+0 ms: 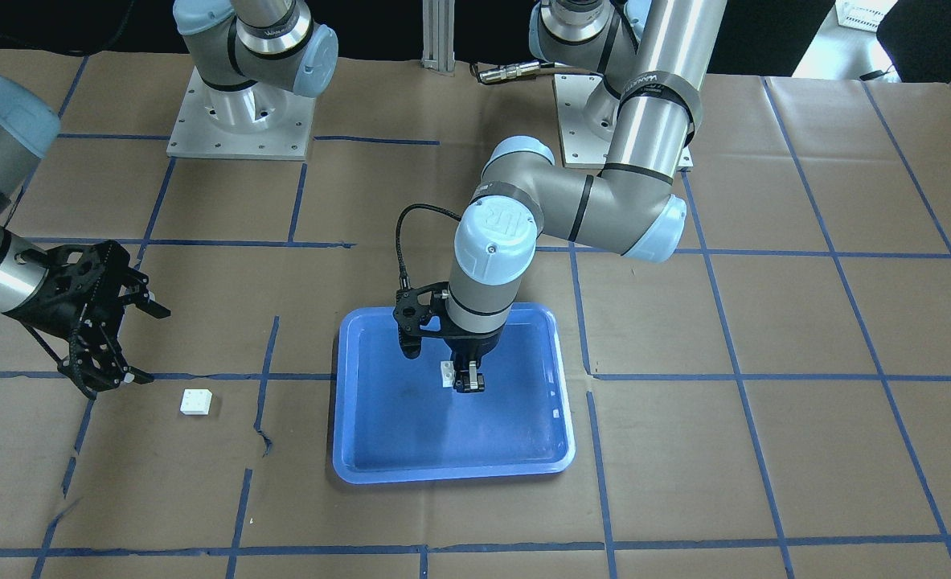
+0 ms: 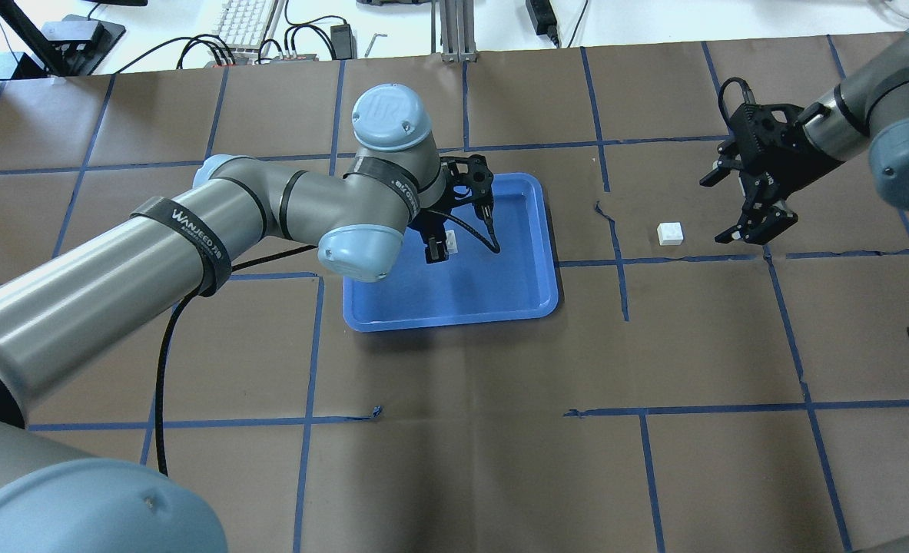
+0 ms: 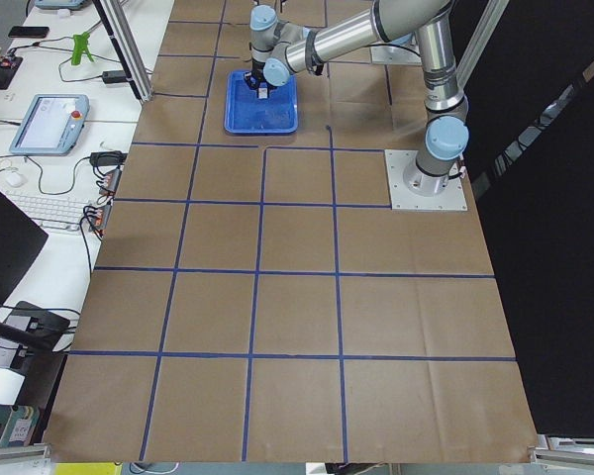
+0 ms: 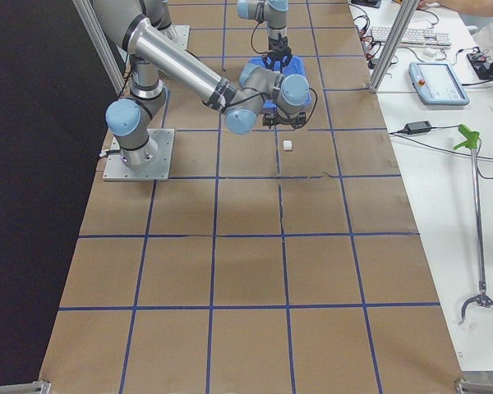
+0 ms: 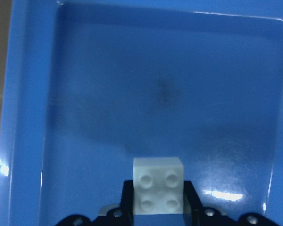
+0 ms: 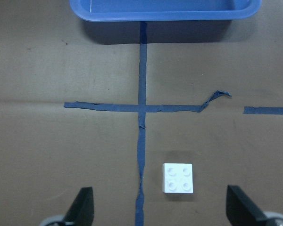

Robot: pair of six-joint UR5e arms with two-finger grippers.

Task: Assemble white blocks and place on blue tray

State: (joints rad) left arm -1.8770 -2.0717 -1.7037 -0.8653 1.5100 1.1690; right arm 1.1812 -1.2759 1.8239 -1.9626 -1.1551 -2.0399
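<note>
The blue tray (image 1: pixel 411 434) lies mid-table; it also shows in the overhead view (image 2: pixel 500 284) and fills the left wrist view (image 5: pixel 132 94). My left gripper (image 1: pixel 467 383) is inside it, shut on one white block (image 5: pixel 158 181), studs up, low over the tray floor (image 2: pixel 449 244). I cannot tell whether the block touches the floor. The other white block (image 1: pixel 197 401) (image 2: pixel 670 233) lies studs up on the brown paper, apart from the tray. My right gripper (image 2: pixel 719 209) is open and empty, just beside and above that block (image 6: pixel 178 178).
Brown paper with blue tape lines (image 6: pixel 141 108) covers the table. The tray's near rim (image 6: pixel 160 14) shows ahead of the right gripper. The arm base plates (image 1: pixel 238 121) stand at the robot's side. A keyboard and cables (image 2: pixel 247 23) lie past the far edge.
</note>
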